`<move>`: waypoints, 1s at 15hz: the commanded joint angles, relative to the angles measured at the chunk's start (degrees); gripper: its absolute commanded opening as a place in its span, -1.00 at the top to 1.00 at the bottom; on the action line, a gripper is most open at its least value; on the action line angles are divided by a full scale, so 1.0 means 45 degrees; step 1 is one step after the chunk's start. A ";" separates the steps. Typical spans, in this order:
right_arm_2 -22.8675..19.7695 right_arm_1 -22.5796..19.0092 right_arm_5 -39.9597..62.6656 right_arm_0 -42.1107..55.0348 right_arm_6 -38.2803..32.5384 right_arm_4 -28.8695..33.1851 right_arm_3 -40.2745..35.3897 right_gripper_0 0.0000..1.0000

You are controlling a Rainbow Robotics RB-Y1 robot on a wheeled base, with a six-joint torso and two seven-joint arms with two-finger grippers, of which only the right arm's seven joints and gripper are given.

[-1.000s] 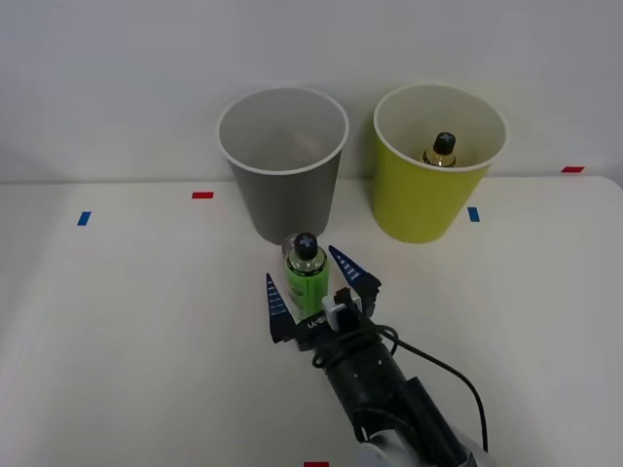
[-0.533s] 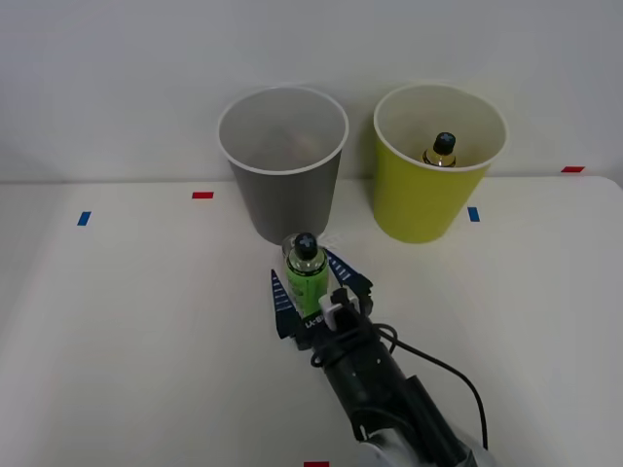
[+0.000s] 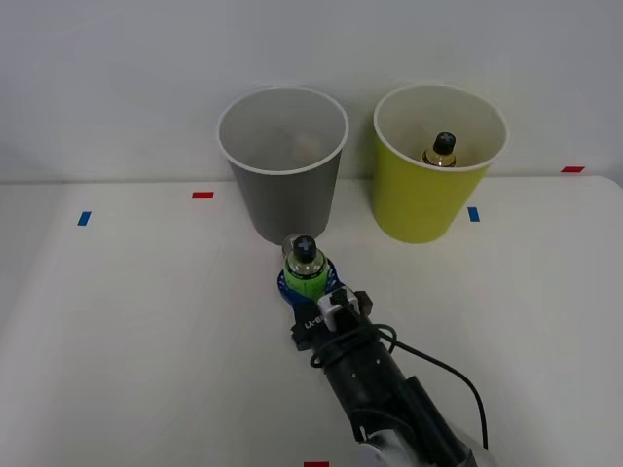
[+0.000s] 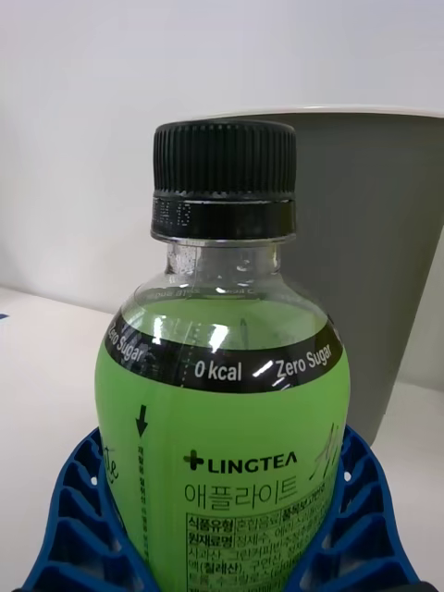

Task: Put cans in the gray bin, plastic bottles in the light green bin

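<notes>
1. Two buckets stand at the back of the white table: the gray bin on the left, the light green bin on the right with an amber-necked bottle inside.
2. Rising from the near edge right of centre, the right arm reaches forward, its right gripper low, just in front of the gray bin.
3. Its blue ribbed fingers are clenched on the upright green bottle (dark cap, "Zero Sugar" label), one against each side of its body.
</notes>
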 commanded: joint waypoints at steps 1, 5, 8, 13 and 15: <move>0.0003 -0.0049 -0.0058 0.0047 -0.0059 -0.0007 0.0015 1.00; 0.0140 -0.0244 -0.0800 0.0457 -0.0118 0.0051 -0.0005 1.00; 0.0433 -0.0596 -0.1152 0.1004 -0.0216 0.0012 -0.0610 1.00; 0.0530 -0.1553 -0.1132 0.2938 -0.0216 0.0012 -0.2856 1.00; 0.0472 -0.1982 -0.1152 0.3758 -0.0216 0.0032 -0.3813 1.00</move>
